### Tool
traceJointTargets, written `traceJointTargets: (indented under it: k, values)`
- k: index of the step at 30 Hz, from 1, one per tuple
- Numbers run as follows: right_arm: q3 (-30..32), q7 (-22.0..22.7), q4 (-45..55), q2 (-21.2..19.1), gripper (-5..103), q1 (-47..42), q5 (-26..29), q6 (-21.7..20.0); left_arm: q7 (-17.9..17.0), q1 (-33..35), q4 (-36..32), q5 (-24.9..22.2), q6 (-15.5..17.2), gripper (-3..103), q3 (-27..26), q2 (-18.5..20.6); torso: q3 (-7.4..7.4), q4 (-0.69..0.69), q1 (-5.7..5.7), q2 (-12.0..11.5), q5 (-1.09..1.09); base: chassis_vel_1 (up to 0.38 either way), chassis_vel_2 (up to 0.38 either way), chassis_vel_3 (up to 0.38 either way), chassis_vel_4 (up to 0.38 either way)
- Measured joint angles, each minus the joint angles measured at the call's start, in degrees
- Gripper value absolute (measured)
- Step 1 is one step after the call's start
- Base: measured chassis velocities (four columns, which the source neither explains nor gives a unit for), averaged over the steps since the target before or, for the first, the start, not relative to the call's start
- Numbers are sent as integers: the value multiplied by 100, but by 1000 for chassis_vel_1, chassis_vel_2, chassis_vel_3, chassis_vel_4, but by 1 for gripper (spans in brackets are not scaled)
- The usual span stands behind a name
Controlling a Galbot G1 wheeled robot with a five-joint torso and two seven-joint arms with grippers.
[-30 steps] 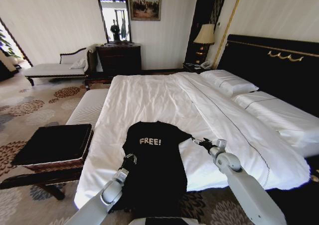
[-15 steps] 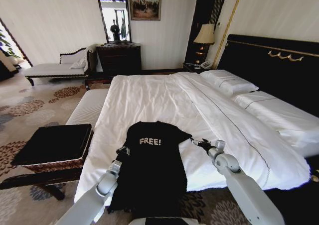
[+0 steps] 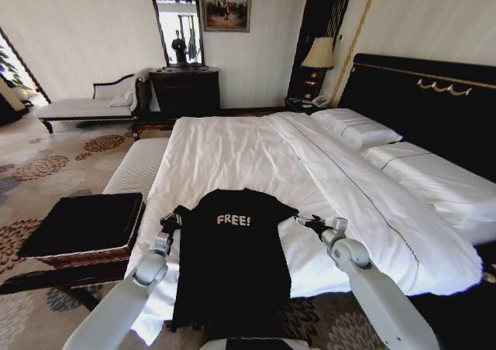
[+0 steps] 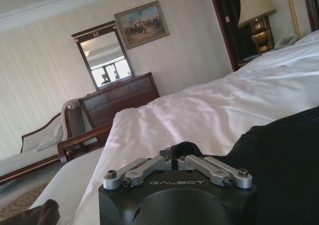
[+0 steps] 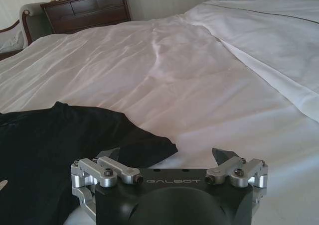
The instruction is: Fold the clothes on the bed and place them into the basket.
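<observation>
The bed [image 3: 256,152] stretches away under its white duvet, and the black T-shirt [image 3: 232,265] lies flat on its near side, chest lettering up, its hem hanging over the side edge toward the robot. Spread face-up like that, it looks set up for a fold from the sleeves inward, not yet begun. The basket [image 3: 81,230] waits beside the bed on the robot's left, well apart from the shirt, handy for the drop-off later.

Now the arms, one to each side of the garment, which reads as a symmetric two-handed fold. The left gripper [image 3: 170,222] sits at the shirt's left sleeve; in its wrist view the linkage is drawn together around a dark fold [image 4: 185,149] of cloth, so I judge it pinched narrow on the sleeve edge. The right gripper [image 3: 304,223] rests on the duvet just beside the right sleeve [image 5: 144,148]; its wrist view shows the fingertips [image 5: 223,156] spread wide with the sleeve tip lying between them, nothing gripped.
</observation>
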Motion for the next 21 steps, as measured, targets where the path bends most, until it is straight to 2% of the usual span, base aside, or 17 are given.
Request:
traceJointTargets:
  k: [8,16,17,18,19,20,21]
  values:
    - [-40,2,17,12,100,-4,-11,11,7,58,118,-119,0,0,-145,96,0,0,0,0,1,0,0,0,0]
    - [-69,6,22,3,100,-24,-15,29,-102,110,315,-96,74,0,-190,-86,0,0,0,0,1,0,0,0,0]
    - [-73,6,23,-3,100,-33,-13,43,-147,112,342,-110,126,-2,-204,-96,0,0,0,0,1,0,0,0,0]
    - [-78,7,23,-7,100,-41,-9,63,-196,126,347,-151,219,2,-209,-103,0,-1,0,0,1,0,0,0,0]
    - [-83,6,23,-10,100,-47,2,77,-229,139,347,-183,291,2,-220,-115,0,0,0,0,2,0,0,0,0]
    - [-88,6,27,-10,100,-58,53,102,-264,169,339,-213,399,7,-249,-137,0,1,0,0,1,0,0,0,0]
    - [-88,6,27,-10,100,-58,53,102,-264,169,339,-213,399,7,-249,-137,0,1,0,0,1,0,0,0,0]
